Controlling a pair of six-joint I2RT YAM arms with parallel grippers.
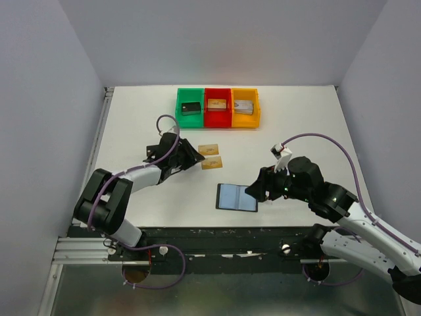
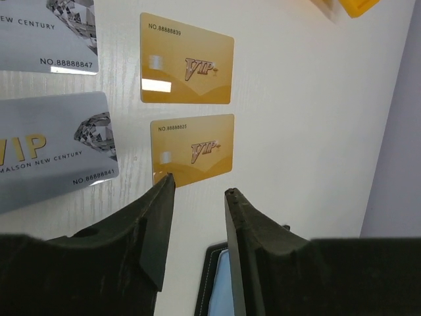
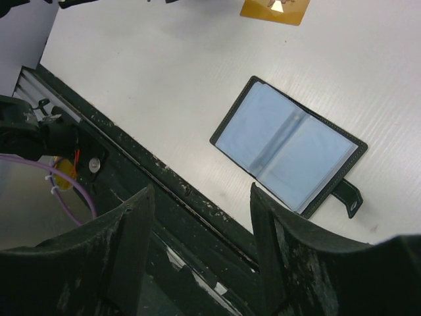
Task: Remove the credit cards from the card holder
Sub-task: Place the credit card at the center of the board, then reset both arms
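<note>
The card holder [image 1: 237, 197] lies open and flat on the white table, its blue-grey inner faces up [image 3: 289, 148]; its corner shows in the left wrist view [image 2: 220, 283]. Two gold credit cards [image 1: 208, 149] [image 1: 212, 162] lie one behind the other beyond it. In the left wrist view they [image 2: 186, 59] [image 2: 192, 149] lie next to two silver-grey cards [image 2: 49, 33] [image 2: 56, 151], which the left arm hides from above. My left gripper [image 2: 199, 184] [image 1: 200, 157] hovers open just short of the nearer gold card, nothing between its fingers. My right gripper [image 3: 200, 191] [image 1: 252, 192] stands open by the holder's right edge, holding nothing.
Green [image 1: 191, 107], red [image 1: 218, 106] and yellow [image 1: 245, 106] bins stand in a row at the back, each with a stack of cards inside. The table's dark front rail [image 3: 164, 191] runs on the near side of my right gripper. One gold card [image 3: 275, 10] shows at the top of the right wrist view.
</note>
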